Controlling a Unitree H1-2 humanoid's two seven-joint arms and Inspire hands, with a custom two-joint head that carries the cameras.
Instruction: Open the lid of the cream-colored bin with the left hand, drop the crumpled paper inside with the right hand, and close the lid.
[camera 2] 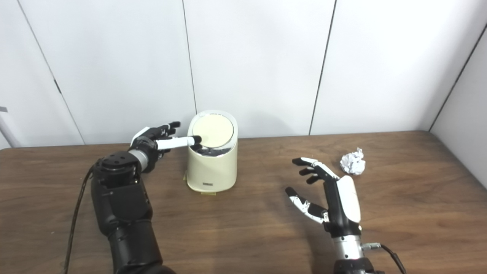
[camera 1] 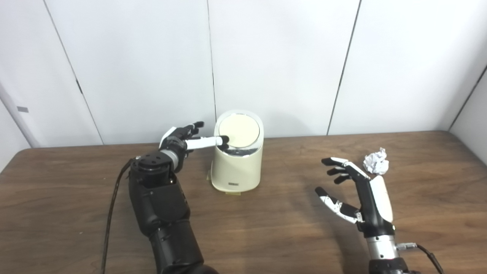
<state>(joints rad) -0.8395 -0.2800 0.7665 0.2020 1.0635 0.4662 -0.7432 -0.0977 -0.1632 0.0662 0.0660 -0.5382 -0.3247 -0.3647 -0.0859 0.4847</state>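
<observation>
Nearest, the right hand (camera 1: 363, 194) hovers over the wooden bench (camera 1: 289, 228), palm turned inward, its fingers (camera 1: 336, 161) partly curled and holding nothing. Just beyond it and a little to its right, the crumpled paper (camera 1: 376, 162) lies on the bench, apart from the hand.

On the other side, the left arm rises from the bottom edge and reaches toward the back of the bench. The left hand (camera 1: 182, 139) sits beside the upper left of the cream bin (camera 1: 237, 167). One finger (camera 1: 203, 142) is stretched out, its dark tip touching the left edge of the round lid (camera 1: 239, 130); the other fingers are loosely apart and grip nothing. The lid looks shut, its face tilted toward the cameras.

The bin stands upright near the bench's far edge, well apart from the paper. Behind it are white wall panels (camera 1: 281, 57).
</observation>
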